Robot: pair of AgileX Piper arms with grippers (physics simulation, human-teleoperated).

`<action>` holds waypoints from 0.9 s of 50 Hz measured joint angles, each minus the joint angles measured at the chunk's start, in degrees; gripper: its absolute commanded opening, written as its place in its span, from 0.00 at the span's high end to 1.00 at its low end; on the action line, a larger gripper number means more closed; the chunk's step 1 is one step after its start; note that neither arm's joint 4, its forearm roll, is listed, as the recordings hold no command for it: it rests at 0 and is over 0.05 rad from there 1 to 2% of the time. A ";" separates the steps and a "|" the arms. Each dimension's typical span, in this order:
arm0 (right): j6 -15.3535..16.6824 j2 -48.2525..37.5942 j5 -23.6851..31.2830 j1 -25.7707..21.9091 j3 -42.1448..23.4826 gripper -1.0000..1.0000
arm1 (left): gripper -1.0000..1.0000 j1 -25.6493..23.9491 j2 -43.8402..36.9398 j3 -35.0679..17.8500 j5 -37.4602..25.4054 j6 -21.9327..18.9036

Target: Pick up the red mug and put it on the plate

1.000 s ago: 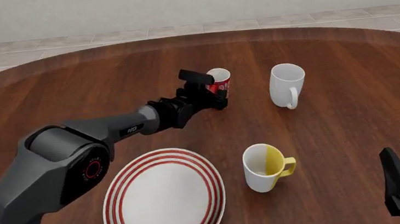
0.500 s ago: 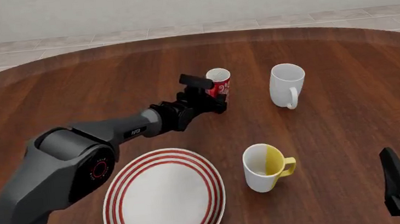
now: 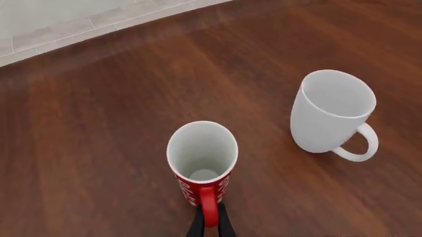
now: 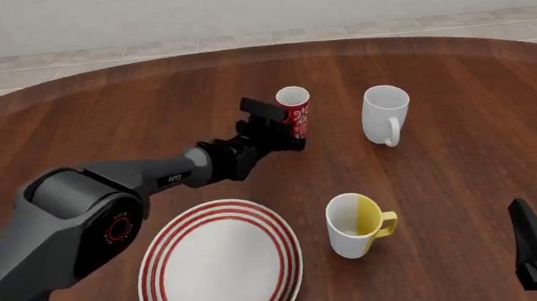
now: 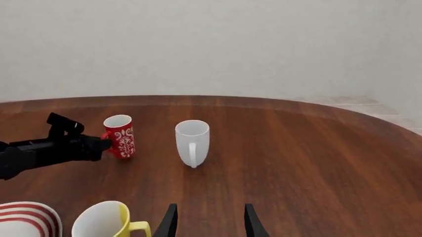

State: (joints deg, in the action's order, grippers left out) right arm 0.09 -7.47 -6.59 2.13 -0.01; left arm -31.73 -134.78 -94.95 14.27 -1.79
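Item, left claw [image 4: 284,128]: we find it closed on the handle of the red mug [image 4: 293,112], its dark fingertips [image 3: 195,228] pinching the red loop from both sides in the left wrist view. The mug is upright or nearly so, mid-bench, left of the white mug [image 4: 385,114] and well beyond the plate [image 4: 218,268]. In the right wrist view it appears tipped a little, its base perhaps just off the wood; we cannot tell for sure.

Item, right claw [image 5: 208,222]: idle at the near right edge, fingers parted, holding nothing.

Item, risks, in our judgement:
- A pinch on the handle alone is narrow; the tall body may swing or rotate about it and slip out on the way over.
- The carry toward the plate runs back along the arm's own side; the white-and-yellow mug [image 4: 355,223] stands just right of the plate and could be clipped by a wide arc.
- Set down tilted, or on the raised red-ringed rim, a narrow mug may topple.
- The white mug is near enough to be knocked if the claw drifts right.

Item, bench [image 4: 468,175]: round, dark reddish-brown wood, glossy grain, carrying three mugs and one plate.

Item, room: pale plain wall, tan tiled floor beyond the far edge.
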 measured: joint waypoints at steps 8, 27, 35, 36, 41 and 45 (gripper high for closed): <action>0.22 -0.15 -0.17 -0.11 0.00 0.00 | 1.00 0.02 3.10 2.09 0.74 -0.96; 0.28 0.24 0.45 -0.32 -0.50 0.00 | 1.00 -0.21 16.81 12.14 0.72 -3.23; 0.40 0.94 1.48 -0.57 -0.96 0.00 | 1.00 -0.10 24.80 19.09 0.95 -3.83; 0.44 1.06 1.63 -0.61 -1.00 0.00 | 1.00 -0.14 25.94 20.11 0.98 -3.99; 0.56 1.60 2.30 -0.72 -1.20 0.00 | 1.00 -0.35 31.74 25.06 0.83 -4.69; 0.61 1.89 2.68 -0.82 -1.36 0.00 | 1.00 -0.63 36.63 29.05 0.50 -5.14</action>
State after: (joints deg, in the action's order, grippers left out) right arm 0.70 -5.58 -3.91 1.31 -1.38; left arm -32.37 -98.15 -65.90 14.77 -6.93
